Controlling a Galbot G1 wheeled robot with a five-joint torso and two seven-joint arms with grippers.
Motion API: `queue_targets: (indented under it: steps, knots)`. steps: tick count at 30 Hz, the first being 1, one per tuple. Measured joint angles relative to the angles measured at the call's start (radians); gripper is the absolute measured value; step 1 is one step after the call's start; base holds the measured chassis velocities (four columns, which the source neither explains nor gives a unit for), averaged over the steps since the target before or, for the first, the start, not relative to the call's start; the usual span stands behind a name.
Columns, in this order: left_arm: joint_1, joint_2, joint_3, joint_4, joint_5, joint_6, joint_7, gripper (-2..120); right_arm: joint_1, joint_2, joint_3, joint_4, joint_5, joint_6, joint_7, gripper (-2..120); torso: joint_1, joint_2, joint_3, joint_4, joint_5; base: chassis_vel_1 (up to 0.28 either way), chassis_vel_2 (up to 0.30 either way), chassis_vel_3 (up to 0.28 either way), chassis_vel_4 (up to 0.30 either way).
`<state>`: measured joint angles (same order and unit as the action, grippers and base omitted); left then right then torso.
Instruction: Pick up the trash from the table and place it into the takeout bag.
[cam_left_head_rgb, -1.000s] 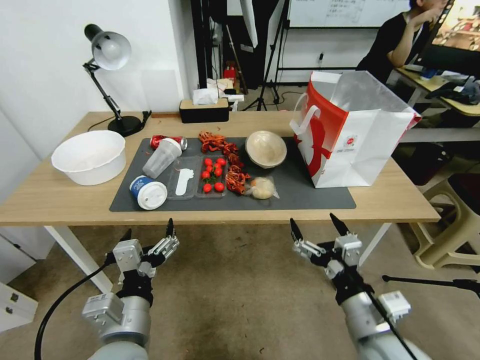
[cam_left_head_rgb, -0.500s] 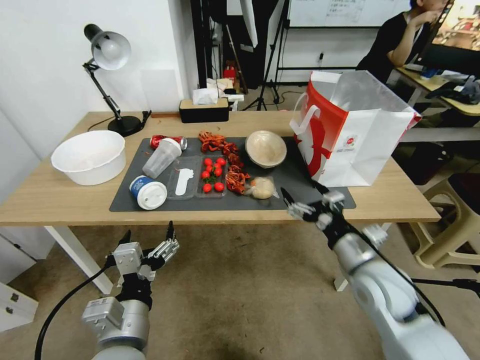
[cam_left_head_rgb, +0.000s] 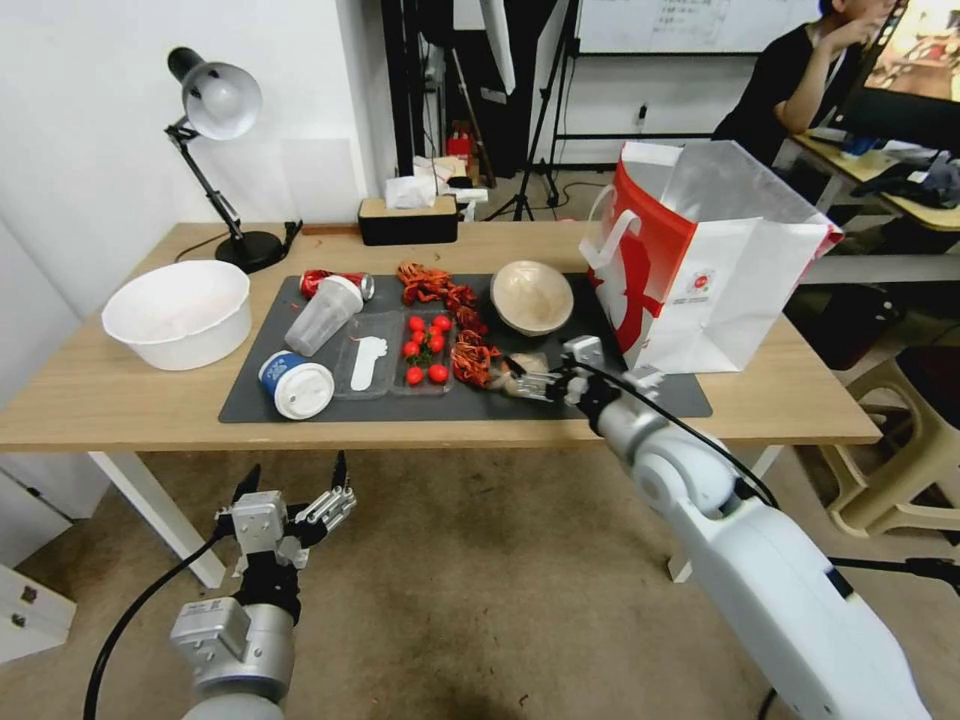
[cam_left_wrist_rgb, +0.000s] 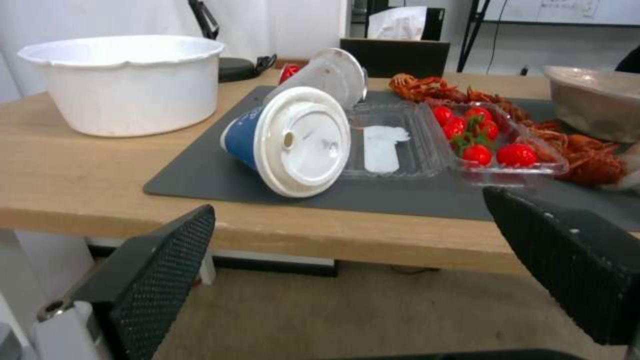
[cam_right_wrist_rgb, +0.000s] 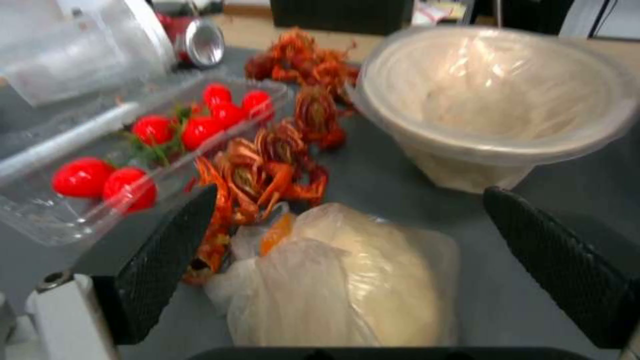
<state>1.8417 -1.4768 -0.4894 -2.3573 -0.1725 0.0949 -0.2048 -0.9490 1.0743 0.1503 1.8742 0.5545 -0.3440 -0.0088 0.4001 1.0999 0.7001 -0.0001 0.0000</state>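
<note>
Right gripper (cam_left_head_rgb: 522, 378) is out over the dark grey mat (cam_left_head_rgb: 600, 395), fingers (cam_right_wrist_rgb: 160, 260) spread apart with the plastic-wrapped lump (cam_right_wrist_rgb: 347, 280) sitting between them on the mat, neither finger visibly pressing on it. In the head view that lump (cam_left_head_rgb: 527, 362) lies at the near side of the mat, just beside the pile of red crayfish shells (cam_left_head_rgb: 470, 355). The beige paper bowl (cam_left_head_rgb: 532, 296) sits just beyond it, upright, with a clear liner showing in the right wrist view.

The takeout bag (cam_left_head_rgb: 720, 290) stands upright at the right end of the worktop (cam_left_head_rgb: 120, 390), mouth open, its near corner on the mat.

Over on the left half of the mat: the blue-white lidded cup (cam_left_head_rgb: 296, 384) lies on its side, lid toward the robot; the clear plastic cup (cam_left_head_rgb: 322, 315) lies tipped over behind it, and the crushed red can (cam_left_head_rgb: 325, 281) rests at the mat's far edge, touching that cup. A clear tray of cherry tomatoes (cam_left_head_rgb: 425, 355) sits between the cups and the shells.

Left gripper (cam_left_head_rgb: 295, 478) is held in front of the worktop's near edge, over the floor, fingers (cam_left_wrist_rgb: 153, 280) apart and holding nothing. The white basin (cam_left_head_rgb: 178, 313) sits off the mat at the worktop's left end, with a desk lamp (cam_left_head_rgb: 215, 150) behind it.
</note>
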Motion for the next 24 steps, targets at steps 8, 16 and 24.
queue_targets:
  steps: [8,16,24]
  knots:
    - [0.006,0.004,-0.011,-0.001,0.000,0.003,0.007,100,0.104,0.025,-0.087,-0.066,-0.001,-0.119,0.044,100,0.000,0.000,0.000,0.0004,-0.0001,0.000,0.000,0.000,0.000]
    - [0.012,-0.001,-0.008,-0.009,-0.002,-0.002,0.002,100,0.109,0.039,-0.101,-0.075,-0.018,-0.156,0.064,98,0.000,0.000,0.000,0.0000,-0.0001,0.000,0.000,0.000,0.000]
    - [0.012,-0.001,-0.009,-0.014,-0.007,-0.009,-0.003,100,0.088,0.047,-0.097,-0.070,-0.021,-0.177,0.069,69,0.000,0.000,0.000,0.0000,0.0000,0.000,0.000,0.000,0.000]
